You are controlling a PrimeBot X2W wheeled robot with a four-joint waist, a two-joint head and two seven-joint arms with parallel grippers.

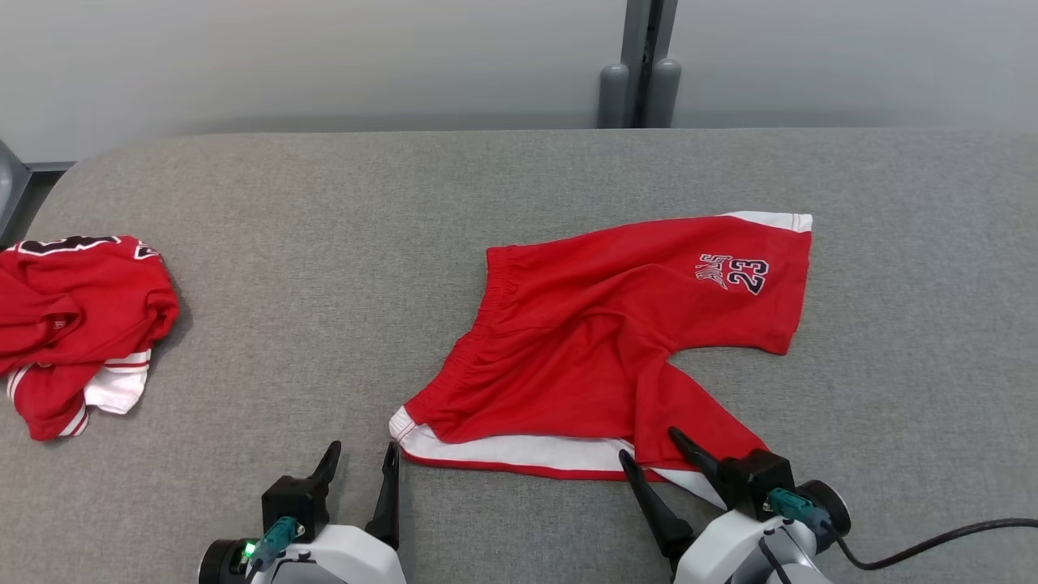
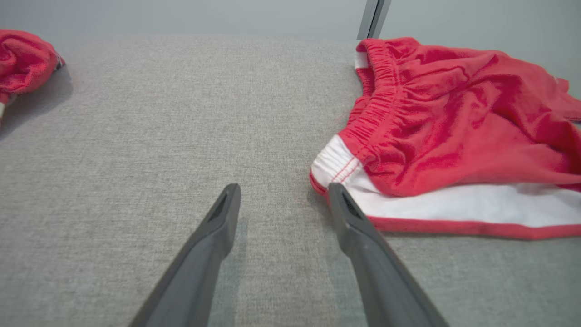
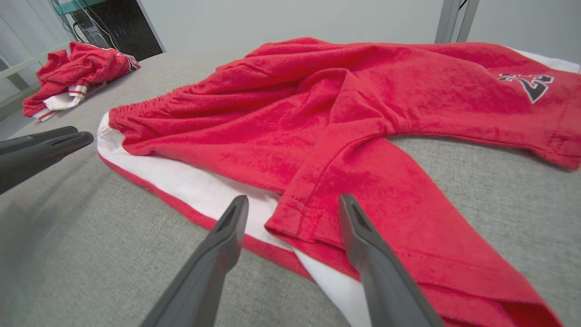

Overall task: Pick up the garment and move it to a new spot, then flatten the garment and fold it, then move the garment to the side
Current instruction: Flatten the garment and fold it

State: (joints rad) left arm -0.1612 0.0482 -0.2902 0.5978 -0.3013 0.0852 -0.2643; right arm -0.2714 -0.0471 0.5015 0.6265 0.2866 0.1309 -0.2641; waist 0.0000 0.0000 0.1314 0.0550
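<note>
The garment is a pair of red shorts with white side stripes and a "23" print, spread partly folded on the grey table. Its elastic waistband faces left. My left gripper stands open just left of the waistband's near white corner, with only bare table between its fingers. My right gripper is open at the near leg hem, its fingers on either side of the red hem edge without closing on it.
A second red and white garment lies crumpled at the table's left edge, also seen as a heap far left in the right wrist view. A grey post rises behind the table. A black cable trails from the right wrist.
</note>
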